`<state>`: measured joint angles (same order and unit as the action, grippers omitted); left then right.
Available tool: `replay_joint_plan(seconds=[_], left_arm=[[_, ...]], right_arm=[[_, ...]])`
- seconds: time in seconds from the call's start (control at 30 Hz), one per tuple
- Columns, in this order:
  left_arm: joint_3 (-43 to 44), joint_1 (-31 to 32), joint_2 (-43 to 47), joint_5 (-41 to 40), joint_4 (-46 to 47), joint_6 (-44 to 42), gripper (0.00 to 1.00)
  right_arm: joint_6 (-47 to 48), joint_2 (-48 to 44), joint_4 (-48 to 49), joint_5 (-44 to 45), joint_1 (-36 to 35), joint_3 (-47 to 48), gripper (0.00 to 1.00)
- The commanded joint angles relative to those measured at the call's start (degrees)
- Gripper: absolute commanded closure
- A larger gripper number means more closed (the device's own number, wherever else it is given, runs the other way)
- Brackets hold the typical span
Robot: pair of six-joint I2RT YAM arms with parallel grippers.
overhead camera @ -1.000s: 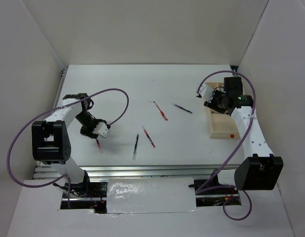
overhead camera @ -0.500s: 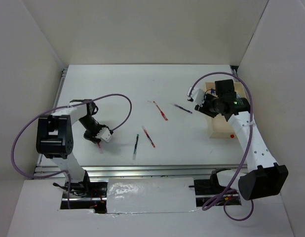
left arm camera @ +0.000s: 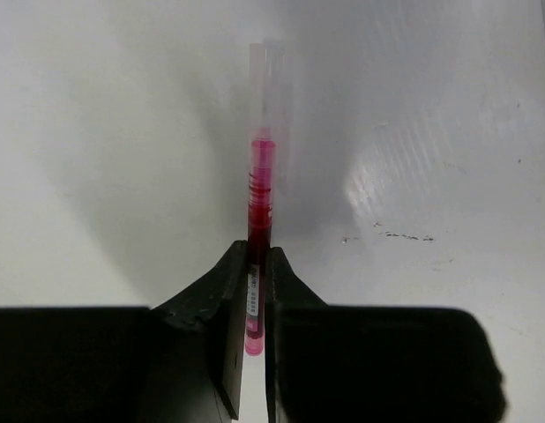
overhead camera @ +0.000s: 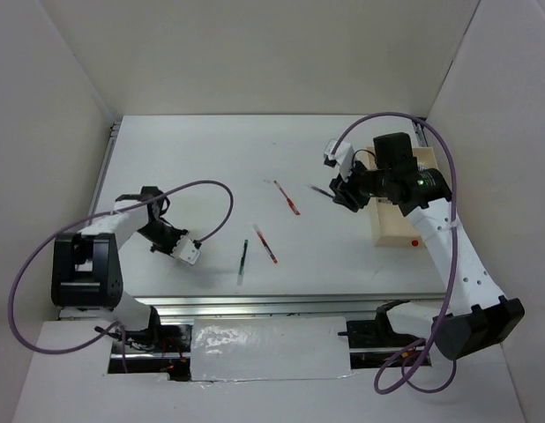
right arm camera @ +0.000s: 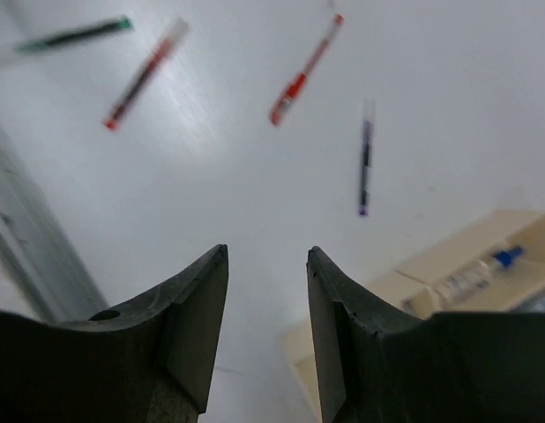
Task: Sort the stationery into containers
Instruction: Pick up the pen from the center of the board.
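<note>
My left gripper [left arm camera: 254,257] is shut on a red pen [left arm camera: 259,189], which points away over the white table; in the top view this gripper [overhead camera: 169,241] is at the near left and the pen is hidden under it. My right gripper [right arm camera: 266,254] is open and empty, held above the table just left of the beige tray [right arm camera: 506,231]; the top view shows it [overhead camera: 343,195] beside a purple pen [overhead camera: 319,189]. A white bottle with a blue cap [right arm camera: 473,274] lies in a tray compartment. The patterned rolls are not visible.
Two red pens [overhead camera: 286,197] [overhead camera: 265,245] and a dark green pen [overhead camera: 243,257] lie loose mid-table. The right wrist view shows them too: green [right arm camera: 74,34], red [right arm camera: 145,74], red [right arm camera: 305,69], purple [right arm camera: 365,159]. The tray [overhead camera: 398,231] stands by the right wall.
My right gripper has moved left, from over the tray to beside the purple pen. My left gripper has shifted nearer the table's front edge and has just shut on the red pen.
</note>
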<state>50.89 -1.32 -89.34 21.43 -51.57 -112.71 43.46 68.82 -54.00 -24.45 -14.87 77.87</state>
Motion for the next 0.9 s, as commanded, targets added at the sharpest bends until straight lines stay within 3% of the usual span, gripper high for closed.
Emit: replay_joint_plan(seconds=[0.0,0.13,0.33,0.43,0.57,0.87], left_arm=[[0.1,0.7,9.2,9.6,0.2,-3.4,0.95],[1.1,3.2,20.7,17.9,3.0,0.5,1.0],[-6.1,11.4,42.7,19.3,23.3,7.4,1.0],[-9.5,15.2,49.0,20.0,30.9,8.1,1.0],[-13.9,21.0,54.2,18.4,39.6,6.0,1.0],[-13.0,22.4,56.9,23.3,40.4,-5.1,1.0]], right_arm=[[-14.6,-1.3,-2.6,-10.0,-4.0,4.0,0.51],[-23.2,-0.5,-1.6,-17.0,-7.2,5.9,0.49],[-32.6,0.7,2.0,-26.9,-7.3,7.6,0.42],[-36.8,2.8,3.9,-32.1,-7.4,9.8,0.4],[-42.2,7.1,8.7,-37.8,-9.5,13.0,0.39],[-53.9,18.3,19.8,-40.2,-15.8,17.8,0.4]])
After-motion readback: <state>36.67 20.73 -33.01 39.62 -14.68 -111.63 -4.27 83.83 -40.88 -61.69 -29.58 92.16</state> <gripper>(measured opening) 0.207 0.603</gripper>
